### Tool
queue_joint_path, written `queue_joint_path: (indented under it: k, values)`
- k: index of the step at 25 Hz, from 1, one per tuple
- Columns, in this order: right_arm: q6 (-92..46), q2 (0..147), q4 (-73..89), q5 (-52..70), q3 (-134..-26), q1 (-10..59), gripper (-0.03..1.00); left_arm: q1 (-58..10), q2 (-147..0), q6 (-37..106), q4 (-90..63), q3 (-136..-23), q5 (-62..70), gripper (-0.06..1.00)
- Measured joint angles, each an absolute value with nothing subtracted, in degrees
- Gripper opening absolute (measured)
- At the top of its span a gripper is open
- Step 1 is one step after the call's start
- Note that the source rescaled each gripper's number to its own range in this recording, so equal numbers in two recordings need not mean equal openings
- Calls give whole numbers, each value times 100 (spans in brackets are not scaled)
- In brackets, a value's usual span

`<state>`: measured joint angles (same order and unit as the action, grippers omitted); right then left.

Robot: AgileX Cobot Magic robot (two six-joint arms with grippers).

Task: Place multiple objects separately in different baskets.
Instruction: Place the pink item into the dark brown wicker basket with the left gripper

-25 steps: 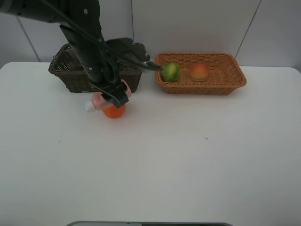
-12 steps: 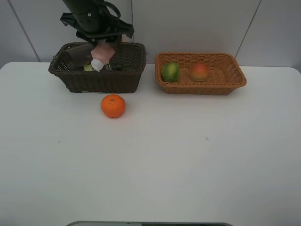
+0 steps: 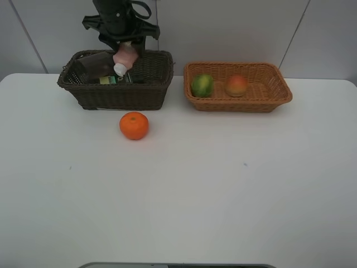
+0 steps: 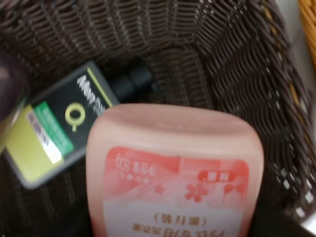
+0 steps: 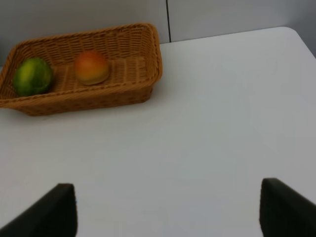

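Exterior high view: we count two baskets, the dark brown basket (image 3: pixel 114 89) upper left and the orange-tan basket (image 3: pixel 239 87) upper right holding two fruits, plus one orange (image 3: pixel 134 125) on the white table (image 3: pixel 223 184). The left gripper (image 3: pixel 124 47) grips the small pink bottle (image 3: pixel 124 58), cap down, above the dark basket, where a pump bottle (image 4: pixel 59 123) lies. The right gripper (image 5: pixel 168 207) stands open, holding nothing.

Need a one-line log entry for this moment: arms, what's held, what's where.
left gripper: holds pink bottle over dark basket | right gripper: open, idle | orange: on table | light basket: green fruit, peach
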<state>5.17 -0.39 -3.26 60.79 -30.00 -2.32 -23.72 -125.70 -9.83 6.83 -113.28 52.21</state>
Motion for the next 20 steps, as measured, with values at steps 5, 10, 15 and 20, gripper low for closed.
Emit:
queue_joint_path:
  k: [5, 10, 15, 20]
  values:
    - [517, -39, -326, 6079, -3000, -232, 47, -2372, -13178, -606, 697, -11957, 5148, 47]
    - [517, -39, -326, 6079, -3000, -232, 47, -2372, -13449, -506, 745, -12018, 4778, 47]
    - [517, -39, -326, 6079, -3000, -232, 47, -2372, -13670, -484, 745, -12018, 4409, 47]
    - [517, -39, -326, 6079, -3000, -232, 47, -2372, -13773, -465, 724, -12022, 4329, 47]
